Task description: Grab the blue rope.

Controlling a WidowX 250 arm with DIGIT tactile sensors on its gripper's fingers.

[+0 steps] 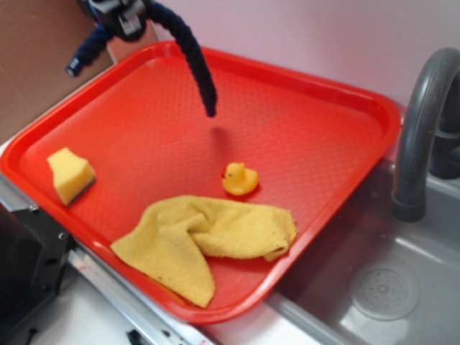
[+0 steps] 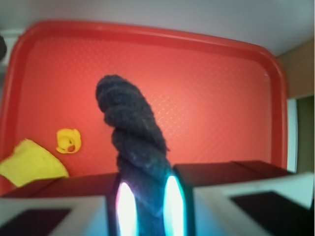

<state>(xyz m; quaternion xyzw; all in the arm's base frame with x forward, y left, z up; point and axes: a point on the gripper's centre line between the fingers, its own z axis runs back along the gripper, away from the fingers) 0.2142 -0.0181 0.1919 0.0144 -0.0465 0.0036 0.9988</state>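
The blue rope (image 1: 192, 56) is a thick dark navy twisted rope. It hangs in the air above the red tray (image 1: 316, 100), draped over my gripper (image 1: 123, 16) at the top left. One end dangles down over the tray's middle; the other, with a capped tip (image 1: 72, 70), hangs left beyond the rim. In the wrist view my gripper (image 2: 145, 206) is shut on the rope (image 2: 132, 128), which sticks out between the two fingers over the tray (image 2: 216, 98).
On the tray lie a yellow sponge (image 1: 70, 175) at the left, a small rubber duck (image 1: 239, 180) in the middle and a crumpled yellow towel (image 1: 205, 236) at the front. A grey faucet (image 1: 420, 122) and sink (image 1: 381, 287) are on the right.
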